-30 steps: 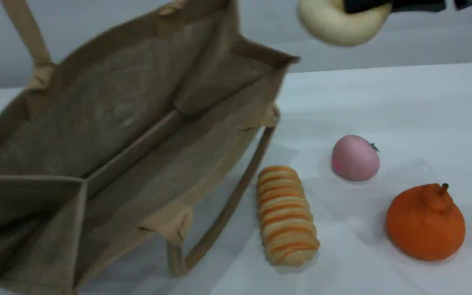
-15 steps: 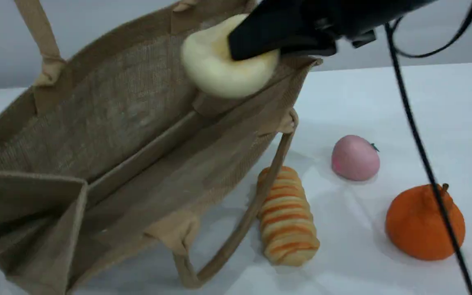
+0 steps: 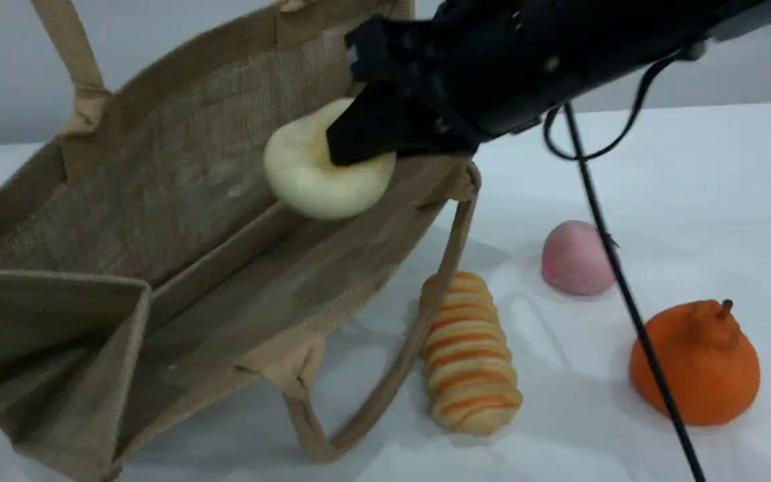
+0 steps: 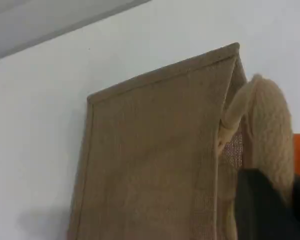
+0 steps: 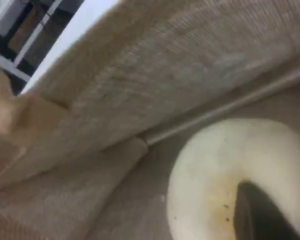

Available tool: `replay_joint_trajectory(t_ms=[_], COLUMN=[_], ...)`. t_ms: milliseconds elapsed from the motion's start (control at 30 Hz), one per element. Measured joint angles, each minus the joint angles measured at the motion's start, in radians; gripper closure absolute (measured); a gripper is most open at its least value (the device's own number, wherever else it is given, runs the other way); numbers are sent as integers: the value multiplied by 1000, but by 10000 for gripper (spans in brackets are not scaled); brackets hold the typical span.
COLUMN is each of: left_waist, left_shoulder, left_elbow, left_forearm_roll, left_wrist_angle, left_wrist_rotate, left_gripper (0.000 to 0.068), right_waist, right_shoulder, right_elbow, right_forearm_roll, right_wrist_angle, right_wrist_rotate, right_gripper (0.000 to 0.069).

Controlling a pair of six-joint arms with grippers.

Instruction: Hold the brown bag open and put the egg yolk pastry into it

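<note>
Right gripper (image 3: 359, 144) is clamped on the egg yolk pastry (image 3: 318, 175), one finger pressed into its dimpled centre. The pastry is inside the mouth of the brown bag (image 3: 178, 221), above the floor and not yet resting on it; the right wrist view shows it (image 5: 240, 175) over the bag's inner fold.

Left gripper (image 4: 265, 210) is closed on the far handle (image 4: 265, 125), holding that side up, so the mouth is open.

Done: bag open, pastry picked and carried past the rim. Left: lower a bit, release, back the arm out.

On the table beside the bag: striped bread roll (image 3: 469, 351), pink peach-shaped ball (image 3: 576, 258), orange fruit (image 3: 693, 365). All are outside the bag and not in the path.

Watch: the near handle (image 3: 399, 375) hangs loose by the roll, and the right arm's cable (image 3: 626, 308) dangles across the pink ball. My guess is the near rim could snag on retreat.
</note>
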Motion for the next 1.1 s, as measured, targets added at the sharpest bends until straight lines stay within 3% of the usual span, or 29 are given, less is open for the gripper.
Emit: replay_joint_trajectory(t_ms=[200, 500, 633, 900, 1100], left_waist=[0, 0, 0, 0, 0], left_shoulder=[23, 35, 35, 35, 36], left_elbow=[0, 0, 0, 0, 0], left_forearm_roll=[-2, -2, 0, 2, 35], left_wrist_angle=[-2, -6, -6, -4, -26], left_wrist_rotate=[-6, -7, -7, -4, -2], left_gripper=[598, 598, 598, 598, 598], right_waist=[26, 97, 115, 117, 106], right_shoulder=[81, 133, 151, 145, 51], right_elbow=[-76, -123, -160, -173, -171], right_forearm_roll=[-1, 0, -1, -1, -107], right_wrist_angle=[9, -110, -78, -76, -69], right_wrist_rotate=[20, 7, 7, -42, 111], right_gripper=[657, 629, 550, 252, 203])
